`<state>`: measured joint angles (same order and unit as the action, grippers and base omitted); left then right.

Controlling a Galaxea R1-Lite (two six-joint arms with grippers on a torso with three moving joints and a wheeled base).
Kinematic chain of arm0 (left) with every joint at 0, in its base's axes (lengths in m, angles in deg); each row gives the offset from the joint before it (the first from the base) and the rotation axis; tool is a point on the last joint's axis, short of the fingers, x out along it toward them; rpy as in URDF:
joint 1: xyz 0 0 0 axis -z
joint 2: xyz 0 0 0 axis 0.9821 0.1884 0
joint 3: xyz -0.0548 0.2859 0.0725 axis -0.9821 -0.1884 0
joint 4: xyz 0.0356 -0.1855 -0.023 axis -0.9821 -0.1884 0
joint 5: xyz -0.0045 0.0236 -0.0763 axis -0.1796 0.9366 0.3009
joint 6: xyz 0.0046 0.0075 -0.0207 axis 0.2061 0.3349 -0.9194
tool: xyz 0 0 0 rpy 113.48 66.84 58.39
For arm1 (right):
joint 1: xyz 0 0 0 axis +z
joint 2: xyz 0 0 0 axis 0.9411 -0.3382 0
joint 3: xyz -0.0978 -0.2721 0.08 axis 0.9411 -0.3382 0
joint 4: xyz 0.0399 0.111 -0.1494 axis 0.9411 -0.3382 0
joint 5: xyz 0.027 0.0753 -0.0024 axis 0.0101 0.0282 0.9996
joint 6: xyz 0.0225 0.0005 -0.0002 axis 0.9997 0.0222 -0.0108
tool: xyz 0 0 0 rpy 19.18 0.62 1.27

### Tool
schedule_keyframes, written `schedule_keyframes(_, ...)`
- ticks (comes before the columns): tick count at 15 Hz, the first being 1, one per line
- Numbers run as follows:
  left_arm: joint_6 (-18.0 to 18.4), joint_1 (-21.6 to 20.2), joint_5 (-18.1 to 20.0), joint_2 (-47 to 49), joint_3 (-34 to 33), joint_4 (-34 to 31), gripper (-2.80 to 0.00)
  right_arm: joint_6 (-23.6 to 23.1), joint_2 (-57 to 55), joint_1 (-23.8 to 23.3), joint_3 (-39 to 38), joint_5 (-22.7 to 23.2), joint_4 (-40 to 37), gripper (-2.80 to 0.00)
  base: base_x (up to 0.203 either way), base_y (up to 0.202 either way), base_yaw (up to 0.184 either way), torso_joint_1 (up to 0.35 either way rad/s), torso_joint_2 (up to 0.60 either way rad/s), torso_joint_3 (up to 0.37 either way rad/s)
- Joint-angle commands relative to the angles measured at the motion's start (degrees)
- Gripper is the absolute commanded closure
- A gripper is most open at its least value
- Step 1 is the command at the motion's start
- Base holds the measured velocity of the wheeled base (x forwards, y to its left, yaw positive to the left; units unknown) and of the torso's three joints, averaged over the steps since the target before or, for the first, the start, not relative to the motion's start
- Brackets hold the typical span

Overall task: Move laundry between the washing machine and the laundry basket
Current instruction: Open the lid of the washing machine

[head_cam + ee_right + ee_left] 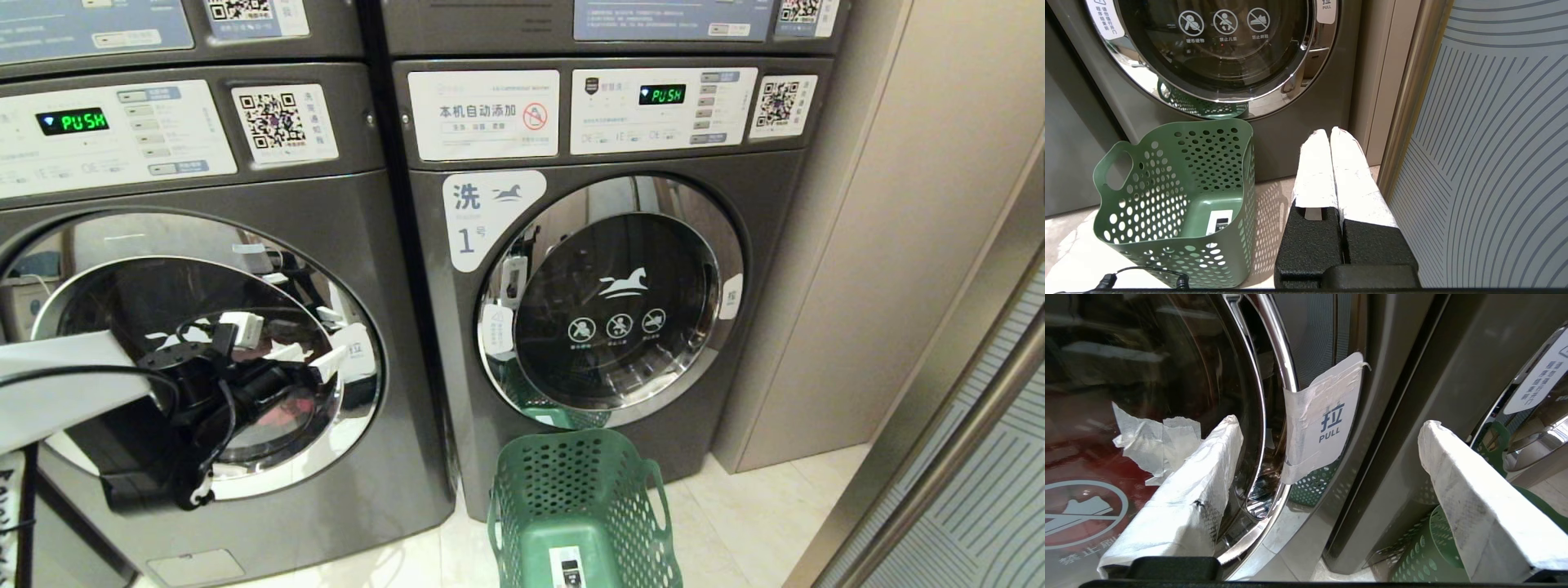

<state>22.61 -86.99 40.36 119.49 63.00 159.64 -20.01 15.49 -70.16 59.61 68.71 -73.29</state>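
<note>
Two washers, both doors shut. PULL tab [1327, 420] on left washer door [188, 359] rim, centre of left wrist frame, straight ahead between spread left gripper [1327, 490] fingers, untouched. Basket [584, 510] lower centre, empty. Right gripper [1331, 163] pressed together, parked.

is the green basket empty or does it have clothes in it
Empty: the green basket shows only its bare floor and a white label; no laundry inside.

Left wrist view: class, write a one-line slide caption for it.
Open left gripper facing the PULL tag on the washer door, green basket below.
</note>
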Motion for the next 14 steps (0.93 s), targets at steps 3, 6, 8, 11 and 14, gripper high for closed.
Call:
schedule_keyframes(3,-0.1,0.5,0.3,2.0,3.7,-1.8,-2.80,0.0,0.0,0.0,0.0,0.0,0.0,0.00,0.000,0.000,0.000,0.000,0.00,0.000)
schedule_keyframes(6,-0.1,1.4,0.4,3.2,7.8,-5.2,-2.80,0.0,0.0,0.0,0.0,0.0,0.0,0.00,0.000,0.000,0.000,0.000,0.00,0.000)
schedule_keyframes(8,-0.1,2.5,0.4,3.8,8.5,-5.6,-2.80,0.0,0.0,0.0,0.0,0.0,0.0,0.00,0.000,0.000,0.000,0.000,0.00,0.000)
schedule_keyframes(11,-0.1,4.2,0.4,5.2,9.9,-5.7,-2.80,0.0,0.0,0.0,0.0,0.0,0.1,0.00,0.000,0.000,0.000,0.000,0.00,0.000)
schedule_keyframes(14,0.0,5.3,0.3,7.1,12.4,-6.0,-2.80,0.0,0.0,0.0,0.0,0.0,0.0,0.00,0.000,0.000,0.000,0.000,0.00,0.000)
